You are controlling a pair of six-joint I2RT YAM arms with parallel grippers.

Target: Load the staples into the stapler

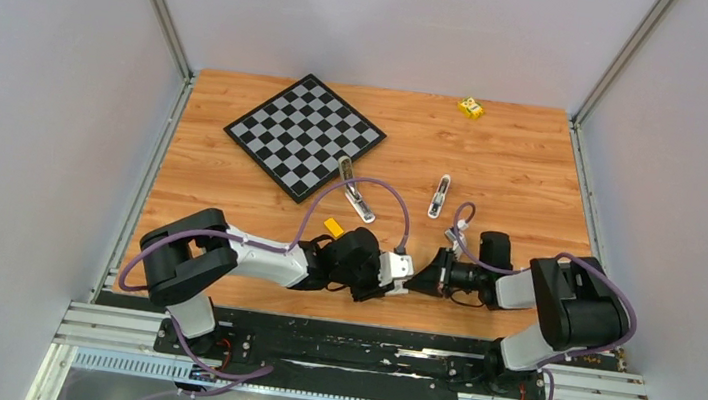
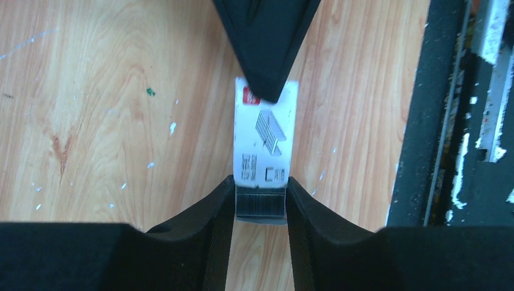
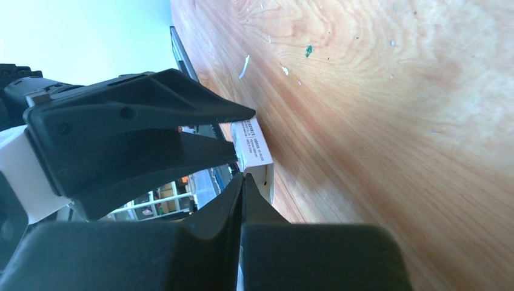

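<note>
Wooden table (image 1: 533, 180), small white box (image 2: 267, 130) between left gripper (image 2: 259, 185) and right gripper (image 3: 243, 179)
Stapler (image 1: 358, 201) lies against the edge of the chessboard (image 1: 304, 134); left gripper clamps the staples (image 2: 260, 204) at one end of the box, right gripper's fingers pressed together at the other

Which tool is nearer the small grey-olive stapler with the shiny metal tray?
Left, narrowly. The left tool, clamping a small white box, lies right of the stapler, on its near side; the right tool faces it, slightly farther right.
</note>
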